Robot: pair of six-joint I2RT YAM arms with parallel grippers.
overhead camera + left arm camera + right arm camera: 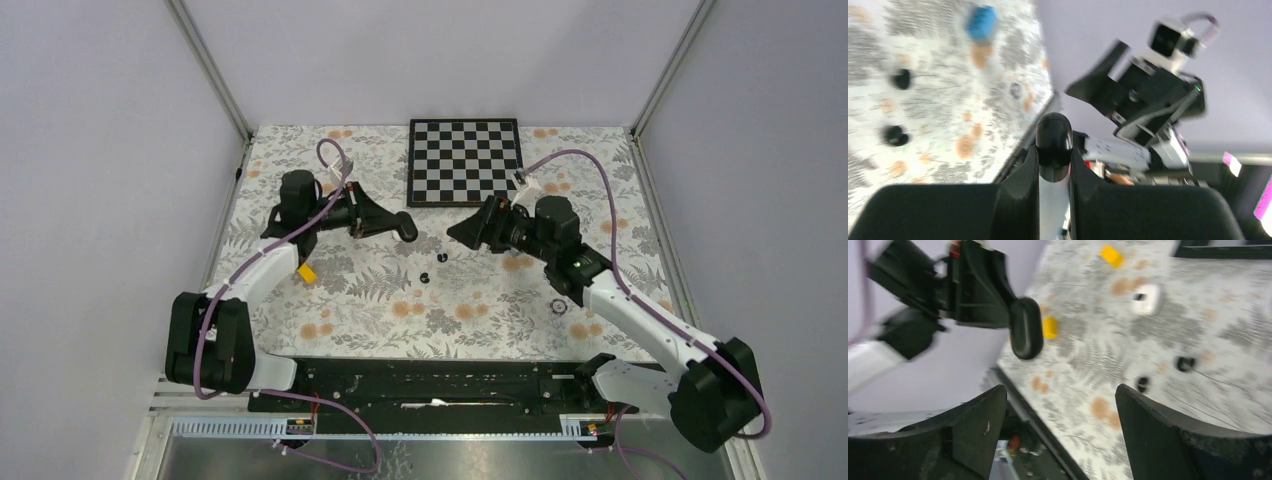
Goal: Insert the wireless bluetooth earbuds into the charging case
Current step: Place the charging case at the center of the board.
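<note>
**Case held aloft; black buds not yet collected**

Finding 1. The left gripper [402,226] is pinched on the black charging case [1053,144]. It grips the case by its flanks and holds it clear of the table [480,320], near mid-table and just in front of the chessboard [465,162]. Whether the lid is up cannot be told. In both wrist views the case reads as a closed pebble.

Finding 2. The right gripper [463,234] faces the case from just beside it, its fingers spread wide with nothing between them.

Finding 3. The two black earbuds [441,256] lie loose on the table near each other, below and between the two grippers. Neither is touched. No white buds can be made out with certainty.

Assessment. The task is judged to be at an early stage: the case is presented but no bud is seated. The step in hand appears to be the left arm taking the case down to the table, while the just-opened right gripper backs away. The next move calls for a confirmed open lid. It then needs a low, narrow pinch on one tiny bud without skidding it, and true alignment over its pocket against a firm left grip.
</note>
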